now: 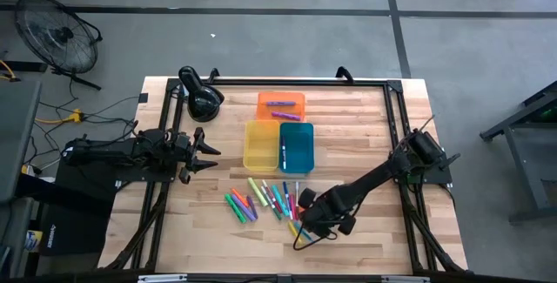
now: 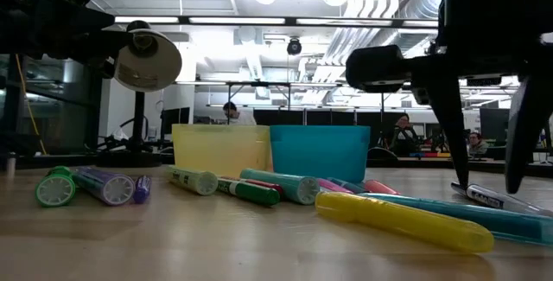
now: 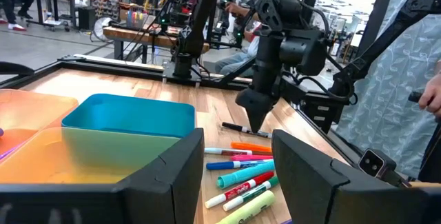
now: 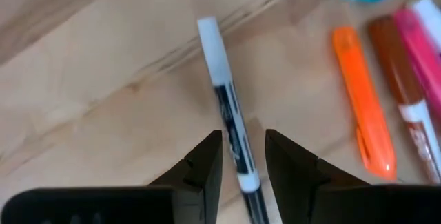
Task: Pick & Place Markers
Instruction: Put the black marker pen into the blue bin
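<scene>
Right claw (image 4: 242, 156): is being held low over the counter (image 1: 348, 126) at the near right edge of the marker spread, pointing down; its two fingers (image 4: 201, 162) are being kept slightly apart, straddling a thin black-and-white marker (image 4: 226, 114). Whether the pads are pressing on the barrel cannot be told; the marker is lying flat on the wood, so nothing is being lifted.
Right claw in the left wrist view (image 3: 256, 117): its tip is being shown just above that same dark marker (image 3: 242, 128) on the wood.
Left claw (image 1: 211, 151): is being held spread wide and empty at the left side of the counter, pointing toward the trays and well apart from the markers.
Markers (image 1: 265, 198): are lying scattered on the counter in front of the trays, green, purple, blue, red, orange, yellow and pink; an orange marker (image 4: 363, 107) and a pink one (image 4: 419, 34) are lying just beside the straddled one.
Orange tray (image 1: 280, 98): is being occupied by two purple markers (image 1: 282, 104).
Yellow tray (image 1: 248, 144): is standing touching the blue tray (image 1: 309, 144), both in front of the orange one.
Desk lamp (image 1: 202, 96): is standing at the far left of the counter.
</scene>
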`<control>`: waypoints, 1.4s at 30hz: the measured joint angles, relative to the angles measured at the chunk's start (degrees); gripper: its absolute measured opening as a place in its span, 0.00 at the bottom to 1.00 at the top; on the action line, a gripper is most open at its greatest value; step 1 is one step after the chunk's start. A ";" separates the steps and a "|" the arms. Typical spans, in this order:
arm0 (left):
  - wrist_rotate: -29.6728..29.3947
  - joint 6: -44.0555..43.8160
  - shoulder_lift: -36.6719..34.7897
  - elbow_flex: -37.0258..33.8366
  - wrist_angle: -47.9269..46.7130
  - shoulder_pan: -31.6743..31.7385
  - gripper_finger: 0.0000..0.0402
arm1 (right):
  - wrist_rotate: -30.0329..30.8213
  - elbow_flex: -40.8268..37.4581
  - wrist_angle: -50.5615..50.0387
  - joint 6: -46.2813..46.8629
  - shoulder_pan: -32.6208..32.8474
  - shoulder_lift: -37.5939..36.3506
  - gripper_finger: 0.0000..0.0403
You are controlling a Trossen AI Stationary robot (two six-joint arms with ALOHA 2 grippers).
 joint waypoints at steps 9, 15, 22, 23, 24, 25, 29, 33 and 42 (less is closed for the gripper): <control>0.00 0.01 0.00 0.00 0.00 0.00 0.42 | -1.85 -3.58 5.48 -3.61 0.00 -0.16 0.24; 0.00 0.01 0.02 0.00 0.00 0.00 0.42 | -1.37 -4.41 5.03 -5.34 0.00 -0.26 0.24; -0.01 0.00 0.01 0.00 0.00 0.00 0.42 | -1.08 -4.43 3.41 -7.28 -0.10 -0.20 0.24; 0.00 0.00 0.00 0.00 0.00 0.00 0.42 | -1.14 -4.43 3.34 -7.22 -0.20 -0.17 0.24; -0.01 0.01 0.02 0.00 0.00 0.00 0.42 | -1.25 -4.43 3.23 -7.19 -0.36 -0.17 0.24; 0.00 0.01 0.01 0.00 0.00 0.00 0.42 | -1.34 -4.43 3.03 -7.17 -0.49 -0.15 0.24; 0.00 0.01 0.02 0.00 0.00 0.00 0.42 | -1.41 -4.43 1.75 -7.15 -1.16 -0.13 0.24; 0.00 -0.01 0.02 0.00 0.00 0.00 0.42 | -0.43 -4.46 0.90 -7.13 -1.20 -0.11 0.24; 0.00 0.01 0.01 0.00 0.00 0.00 0.42 | 1.36 -4.57 0.53 -7.08 -1.60 -0.09 0.24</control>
